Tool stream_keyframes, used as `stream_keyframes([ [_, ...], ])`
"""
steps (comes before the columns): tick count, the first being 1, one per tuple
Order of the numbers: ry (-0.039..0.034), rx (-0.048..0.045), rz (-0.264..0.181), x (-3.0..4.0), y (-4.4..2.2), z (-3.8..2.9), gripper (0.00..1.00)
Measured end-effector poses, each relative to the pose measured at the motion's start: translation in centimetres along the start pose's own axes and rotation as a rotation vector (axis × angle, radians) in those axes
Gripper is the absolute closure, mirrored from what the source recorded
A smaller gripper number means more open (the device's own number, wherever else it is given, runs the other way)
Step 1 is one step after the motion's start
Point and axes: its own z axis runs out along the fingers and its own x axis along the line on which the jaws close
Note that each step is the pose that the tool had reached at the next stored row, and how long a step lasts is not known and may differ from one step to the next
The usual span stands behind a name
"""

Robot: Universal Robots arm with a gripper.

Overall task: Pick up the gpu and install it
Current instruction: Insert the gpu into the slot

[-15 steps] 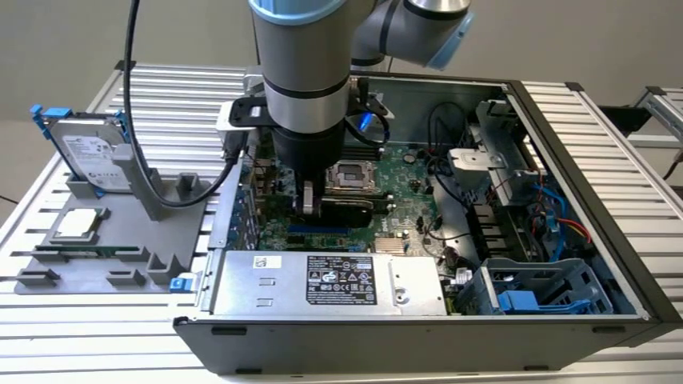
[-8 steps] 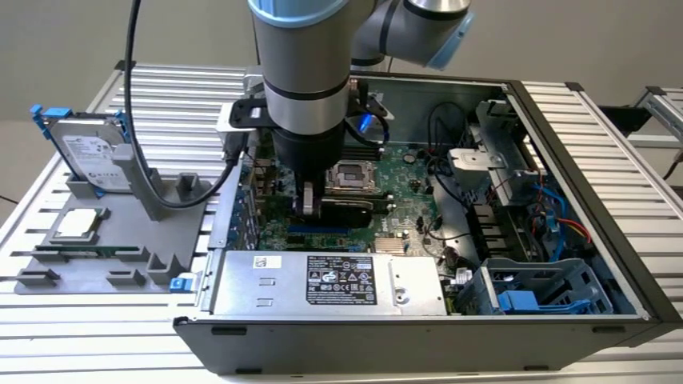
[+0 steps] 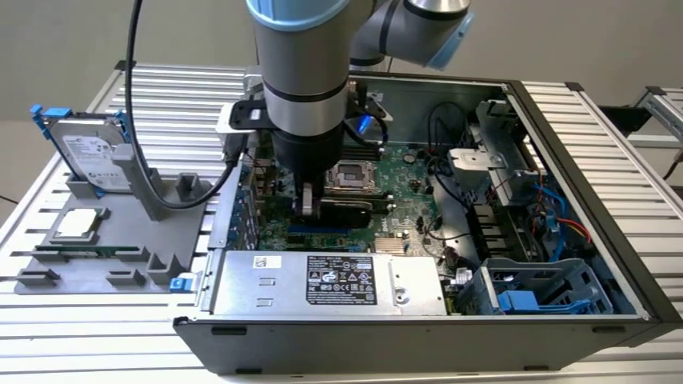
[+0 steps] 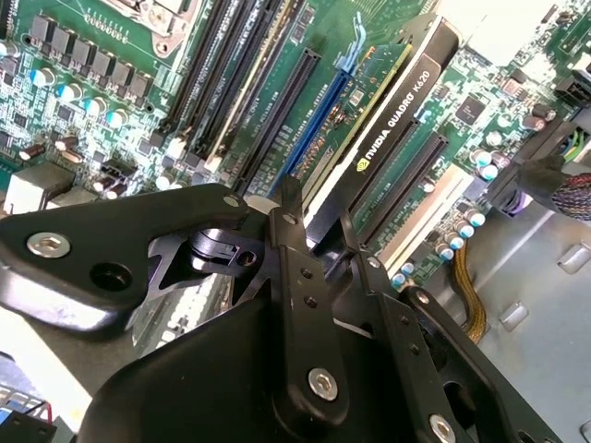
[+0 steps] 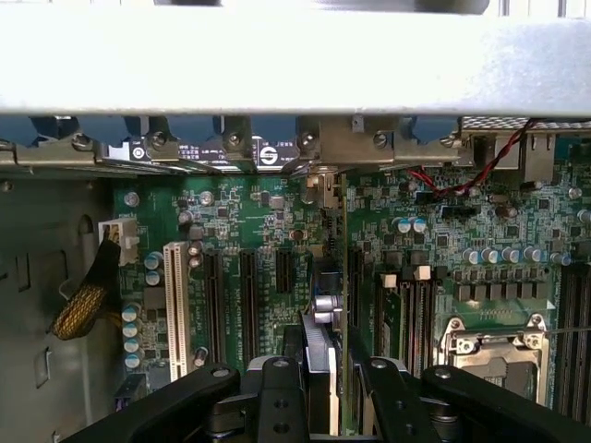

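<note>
My gripper (image 3: 309,206) reaches down into the open computer case (image 3: 597,184), over the green motherboard (image 3: 411,184). It is shut on the gpu (image 3: 349,214), a card with a black cooler, which stands on edge between the expansion slots. In the second wrist view the gripper (image 4: 319,227) clamps the near end of the gpu (image 4: 397,120), black cooler face showing. The first wrist view shows the gpu (image 5: 325,314) edge-on between the fingers (image 5: 277,378), lined up with a slot and pointing at the case's rear brackets. I cannot tell how deep it sits in the slot.
A grey fixture (image 3: 160,240) at the exterior view's left holds a silver hard drive (image 3: 91,152) with a blue frame, a processor chip (image 3: 80,224) and a memory stick (image 3: 91,250). Inside the case are the power supply (image 3: 320,280), processor socket (image 3: 353,172), cables (image 3: 443,128) and blue drive cage (image 3: 533,292).
</note>
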Motion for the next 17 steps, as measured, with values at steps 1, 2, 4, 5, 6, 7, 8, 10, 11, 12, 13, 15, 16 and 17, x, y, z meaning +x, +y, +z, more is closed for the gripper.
stream_keyframes([
  [1, -0.0001, 0.0000, 0.000, -0.01, 0.01, 0.03, 1.00],
  [2, -0.0001, 0.0000, 0.000, 0.00, 0.01, 0.07, 1.00],
  [4, 0.0000, 0.0000, 0.000, 0.00, 0.02, 0.14, 1.00],
  [5, 0.0001, -0.0001, 0.000, 0.01, 0.03, 0.16, 1.00],
  [6, 0.0001, -0.0001, 0.000, 0.01, 0.03, 0.19, 1.00],
  [7, 0.0001, -0.0001, 0.000, 0.01, 0.03, 0.21, 1.00],
  [8, 0.0000, 0.0000, 0.000, 0.01, 0.03, 0.24, 1.00],
  [10, -0.0001, -0.0001, 0.000, 0.02, 0.04, 0.27, 1.00],
  [11, 0.0000, -0.0001, 0.000, 0.02, 0.06, 0.29, 1.00],
  [12, -0.0001, 0.0000, 0.000, 0.02, 0.08, 0.31, 1.00],
  [13, -0.0002, -0.0001, 0.000, 0.02, 0.09, 0.32, 1.00],
  [15, -0.0002, -0.0001, 0.000, 0.02, 0.10, 0.34, 1.00],
  [16, -0.0001, -0.0001, 0.000, 0.03, 0.10, 0.35, 1.00],
  [17, -0.0002, -0.0001, 0.000, 0.02, 0.11, 0.35, 1.00],
])
